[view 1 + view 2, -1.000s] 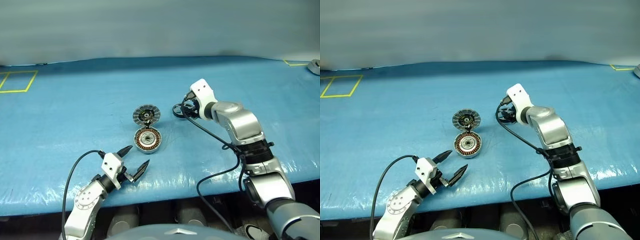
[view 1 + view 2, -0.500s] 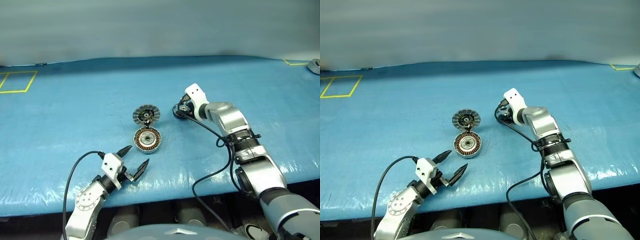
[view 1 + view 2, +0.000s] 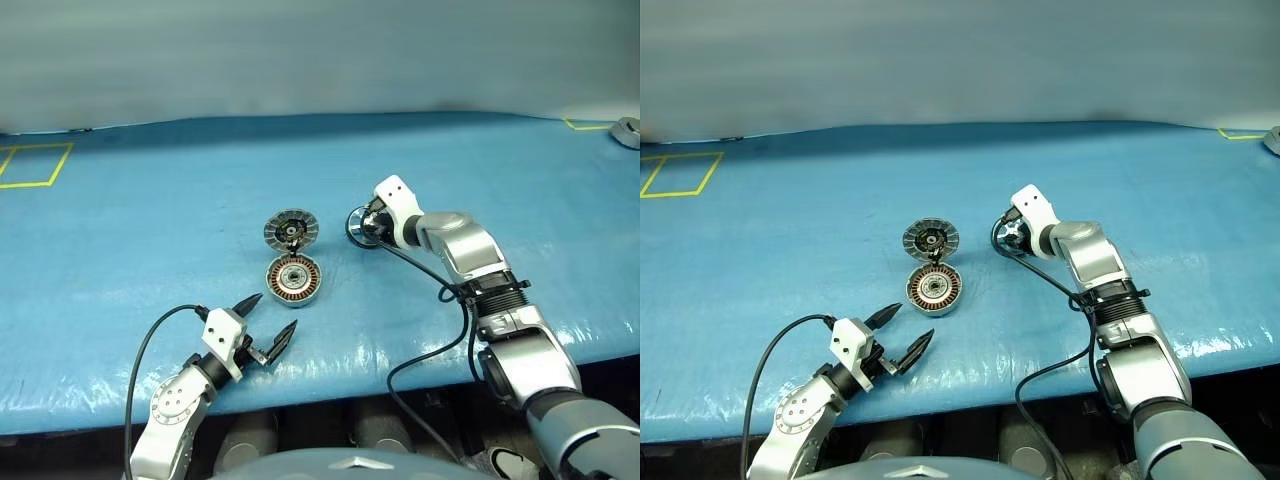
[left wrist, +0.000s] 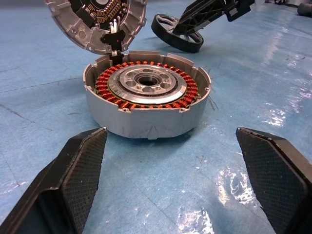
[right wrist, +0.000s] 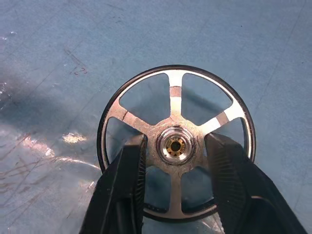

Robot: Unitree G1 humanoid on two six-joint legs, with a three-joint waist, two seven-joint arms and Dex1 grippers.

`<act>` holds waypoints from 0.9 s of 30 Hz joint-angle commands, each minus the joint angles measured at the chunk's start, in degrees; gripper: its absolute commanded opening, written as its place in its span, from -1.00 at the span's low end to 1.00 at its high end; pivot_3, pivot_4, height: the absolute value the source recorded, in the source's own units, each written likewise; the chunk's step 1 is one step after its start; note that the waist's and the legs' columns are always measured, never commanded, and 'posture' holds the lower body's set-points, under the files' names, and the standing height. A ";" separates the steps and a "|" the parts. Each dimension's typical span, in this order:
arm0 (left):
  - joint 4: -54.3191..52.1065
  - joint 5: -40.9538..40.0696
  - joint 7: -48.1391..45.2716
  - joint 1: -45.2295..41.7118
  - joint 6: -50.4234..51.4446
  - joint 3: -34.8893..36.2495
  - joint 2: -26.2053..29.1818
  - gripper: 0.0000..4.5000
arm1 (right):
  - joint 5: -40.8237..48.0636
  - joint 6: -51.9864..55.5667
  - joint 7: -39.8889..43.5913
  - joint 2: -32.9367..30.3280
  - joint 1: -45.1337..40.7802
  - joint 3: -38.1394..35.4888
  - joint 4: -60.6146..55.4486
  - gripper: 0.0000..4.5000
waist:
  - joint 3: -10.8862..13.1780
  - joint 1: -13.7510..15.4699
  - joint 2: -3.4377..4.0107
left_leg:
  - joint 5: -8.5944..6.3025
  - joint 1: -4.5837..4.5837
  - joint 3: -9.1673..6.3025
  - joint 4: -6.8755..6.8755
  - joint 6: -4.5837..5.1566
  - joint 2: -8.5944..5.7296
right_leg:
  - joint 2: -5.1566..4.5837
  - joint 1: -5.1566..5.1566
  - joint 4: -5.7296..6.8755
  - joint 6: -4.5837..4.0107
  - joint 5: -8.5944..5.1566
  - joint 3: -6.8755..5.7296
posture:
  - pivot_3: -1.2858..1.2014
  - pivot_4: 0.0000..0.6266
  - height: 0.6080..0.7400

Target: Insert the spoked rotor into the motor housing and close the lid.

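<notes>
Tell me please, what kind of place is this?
Probably a robot test bench or lab. A wide table under a blue plastic sheet bears yellow tape outlines. The only work pieces are motor parts: an open motor housing with its lid and a spoked rotor.

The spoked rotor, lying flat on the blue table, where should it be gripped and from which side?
Grip the black-rimmed, silver-spoked rotor at its raised silver hub, coming from above: it lies flat, and the gaps between spokes let the fingers drop either side of the hub.
</notes>
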 commanded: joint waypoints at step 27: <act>-2.18 -0.10 -0.56 -0.51 0.31 -0.18 0.73 1.00 | 6.57 19.32 1.77 -5.41 10.54 15.69 -60.29 -0.41 | 0.34 0.89 0.12 | 0.01 -0.33 -0.13 0.12 0.00 -0.01 | -0.06 -0.22 -0.03 0.24 -0.21 -0.10 | 0.03 -0.52 1.00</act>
